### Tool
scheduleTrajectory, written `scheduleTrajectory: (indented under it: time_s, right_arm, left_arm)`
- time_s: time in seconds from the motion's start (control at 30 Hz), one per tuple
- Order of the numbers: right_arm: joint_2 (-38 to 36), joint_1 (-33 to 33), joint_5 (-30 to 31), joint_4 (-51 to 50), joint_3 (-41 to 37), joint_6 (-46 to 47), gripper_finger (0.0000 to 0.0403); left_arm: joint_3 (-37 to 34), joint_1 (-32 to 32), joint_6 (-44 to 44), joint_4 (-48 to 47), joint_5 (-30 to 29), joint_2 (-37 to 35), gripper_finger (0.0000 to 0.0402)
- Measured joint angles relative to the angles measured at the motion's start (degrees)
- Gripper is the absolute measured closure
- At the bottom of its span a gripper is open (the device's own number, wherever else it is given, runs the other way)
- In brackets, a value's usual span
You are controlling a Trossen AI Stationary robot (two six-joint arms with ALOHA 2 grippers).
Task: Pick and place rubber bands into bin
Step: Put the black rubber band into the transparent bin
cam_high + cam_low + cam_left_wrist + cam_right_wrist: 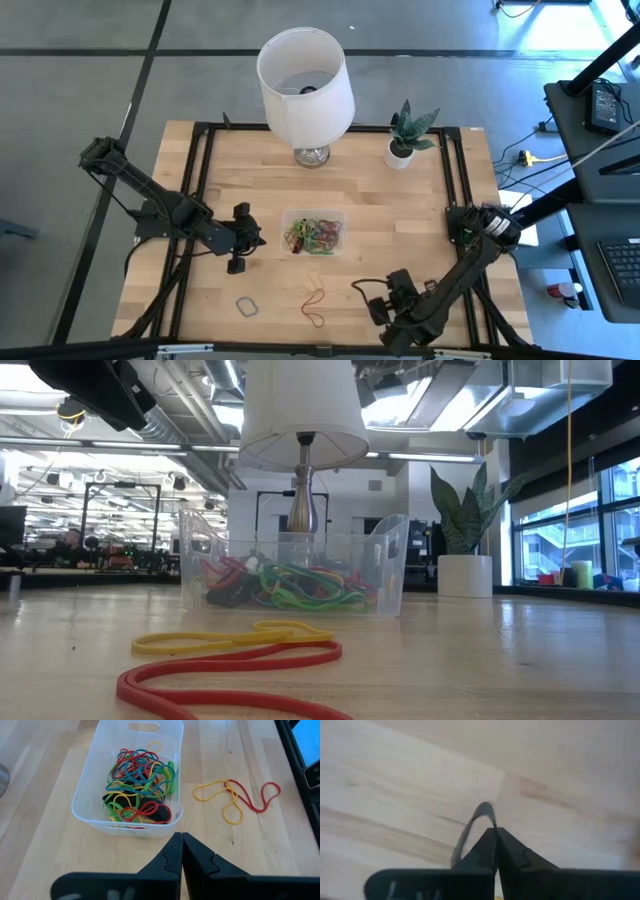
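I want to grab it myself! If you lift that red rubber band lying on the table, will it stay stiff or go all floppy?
Probably floppy: the red rubber band lies in loose, wiggly curves, so it would likely droop when lifted. It looks thin, so it is likely very light. It crosses the yellow band, so it may drag that one along.

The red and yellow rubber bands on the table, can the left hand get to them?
Probably yes. The left hand sits shut beside the bin, and the red and yellow rubber bands lie loose on bare wood just past it, with nothing between them.
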Motion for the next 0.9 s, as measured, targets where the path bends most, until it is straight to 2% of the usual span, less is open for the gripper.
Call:
scheduleTrajectory:
  time_s: [0.17,0.27,0.33,0.53,0.63,0.8,0.9]
  right_arm:
    - [-0.07,-4.58,9.80,-10.18,12.12,-8.66,0.0400]
    - [-0.07,-8.37,19.10,-10.62,17.72,-16.20,0.0401]
    - [-0.09,-11.46,22.21,-9.22,20.23,-23.18,0.0401]
    - [0.13,-22.28,22.39,4.07,21.50,-46.69,0.0401]
    - [1.15,-26.64,20.65,9.54,21.24,-55.22,0.0402]
    - [4.94,-31.69,15.63,9.76,21.16,-60.47,0.0392]
    - [7.91,-32.85,13.63,9.78,21.15,-60.37,0.0378]
  left_arm:
    - [0.00,-0.01,0.03,-0.01,-0.02,-0.02,0.0398]
    - [0.00,0.00,0.03,-0.01,-0.04,-0.02,0.0398]
    - [0.00,0.00,0.03,-0.01,-0.04,-0.02,0.0398]
    - [0.00,0.00,0.04,-0.03,-0.50,-0.04,0.0398]
    - [0.00,-0.02,0.03,-0.03,-0.46,-0.07,0.0398]
    - [0.00,-0.02,0.06,-0.09,-0.22,-0.07,0.0398]
    - [0.00,0.00,0.05,-0.21,-0.22,-0.07,0.0398]
